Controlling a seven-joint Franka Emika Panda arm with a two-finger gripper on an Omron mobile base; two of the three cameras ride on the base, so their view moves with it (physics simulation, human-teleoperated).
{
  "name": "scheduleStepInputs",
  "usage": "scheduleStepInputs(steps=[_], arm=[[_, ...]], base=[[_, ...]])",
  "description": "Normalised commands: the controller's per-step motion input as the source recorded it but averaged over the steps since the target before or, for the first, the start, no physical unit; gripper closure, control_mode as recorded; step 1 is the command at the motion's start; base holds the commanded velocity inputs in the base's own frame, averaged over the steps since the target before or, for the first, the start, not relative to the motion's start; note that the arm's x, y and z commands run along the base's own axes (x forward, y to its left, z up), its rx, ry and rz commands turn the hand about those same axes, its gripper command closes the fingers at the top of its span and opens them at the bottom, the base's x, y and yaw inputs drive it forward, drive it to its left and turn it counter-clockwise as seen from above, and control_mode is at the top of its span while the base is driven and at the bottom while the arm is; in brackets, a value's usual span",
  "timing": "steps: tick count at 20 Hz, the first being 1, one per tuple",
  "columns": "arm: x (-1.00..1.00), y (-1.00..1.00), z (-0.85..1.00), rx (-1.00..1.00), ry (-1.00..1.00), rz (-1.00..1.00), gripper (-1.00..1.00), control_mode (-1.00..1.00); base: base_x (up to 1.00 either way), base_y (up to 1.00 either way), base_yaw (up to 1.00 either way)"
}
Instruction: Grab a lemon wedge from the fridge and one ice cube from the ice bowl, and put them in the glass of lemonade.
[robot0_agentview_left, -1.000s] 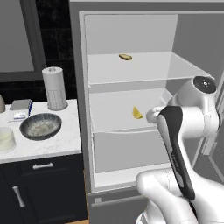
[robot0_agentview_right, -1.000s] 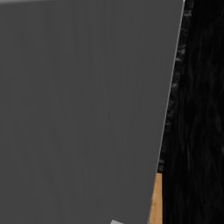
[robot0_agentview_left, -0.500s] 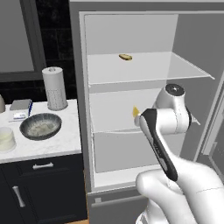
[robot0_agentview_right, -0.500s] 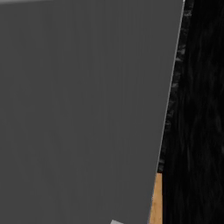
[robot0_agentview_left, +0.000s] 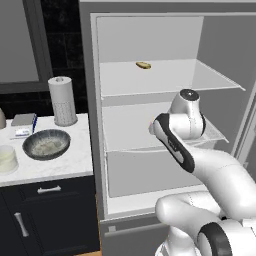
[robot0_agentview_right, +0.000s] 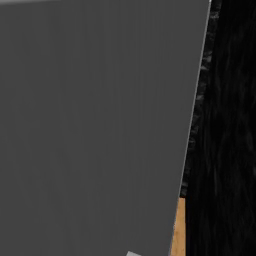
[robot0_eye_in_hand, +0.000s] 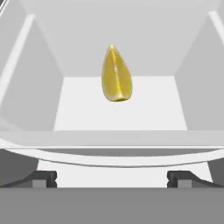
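Note:
In the hand view the lemon wedge, small and bright yellow, lies on the white middle shelf of the fridge. My gripper is open, short of the wedge and lined up with it, with nothing between its dark fingertips. In the left base view my arm reaches into the middle shelf and hides the wedge. The ice bowl, dark grey with a pale inside, sits on the counter left of the fridge. The glass of lemonade stands at the counter's far left.
A brownish-yellow oblong piece lies on the upper fridge shelf. A white paper-towel roll stands behind the bowl, with a small box beside it. The open grey fridge door blocks the right base view.
My arm has swung left and forward into the middle shelf, so it now covers the lemon wedge in the left base view. The gripper stays open.

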Motion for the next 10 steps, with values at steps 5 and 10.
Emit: scheduleStepInputs(steps=[5, 10], arm=[[0.17, 0.00, -0.31, 0.00, 0.03, 0.04, -1.00, -1.00], [0.17, 0.00, -0.32, 0.00, 0.00, 0.01, -1.00, -1.00]], base=[[0.00, 0.00, 0.00], [0.00, 0.00, 0.00]])
